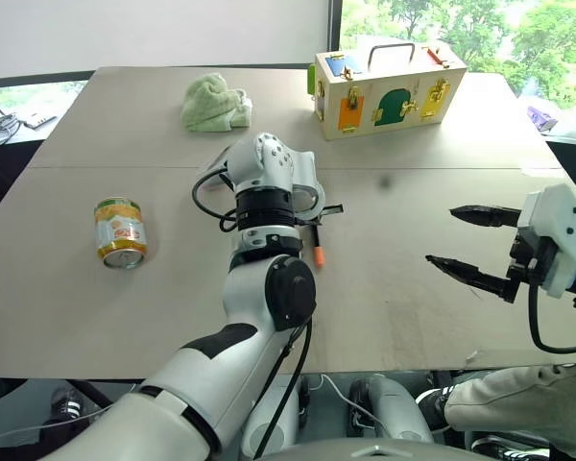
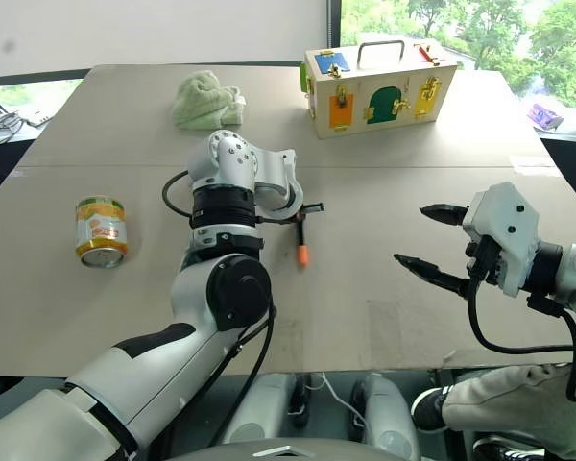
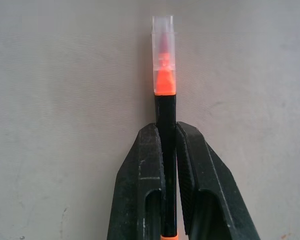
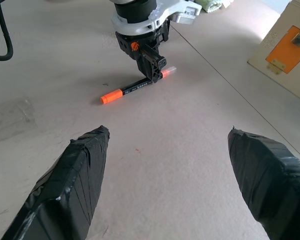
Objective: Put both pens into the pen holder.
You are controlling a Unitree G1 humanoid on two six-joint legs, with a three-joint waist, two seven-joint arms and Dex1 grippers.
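A slim black pen (image 4: 132, 87) with an orange cap at one end and a clear tip at the other lies on the beige table (image 1: 413, 317), just right of centre. My left gripper (image 4: 156, 67) points down onto it and is shut on its barrel near the clear-tipped end (image 3: 162, 45). The black fingers (image 3: 140, 170) press against both sides of the pen (image 3: 165, 115). From the head, the orange cap (image 1: 319, 256) sticks out below the left wrist. My right gripper (image 1: 442, 236) hovers at the right, open and holding nothing. The pen holder is out of view.
A yellow-labelled tin can (image 1: 121, 231) lies on its side at the left. A green cloth (image 1: 215, 103) and a wooden latch box (image 1: 384, 86) sit at the back. A person's knee (image 1: 518, 403) shows past the table's front edge at the right.
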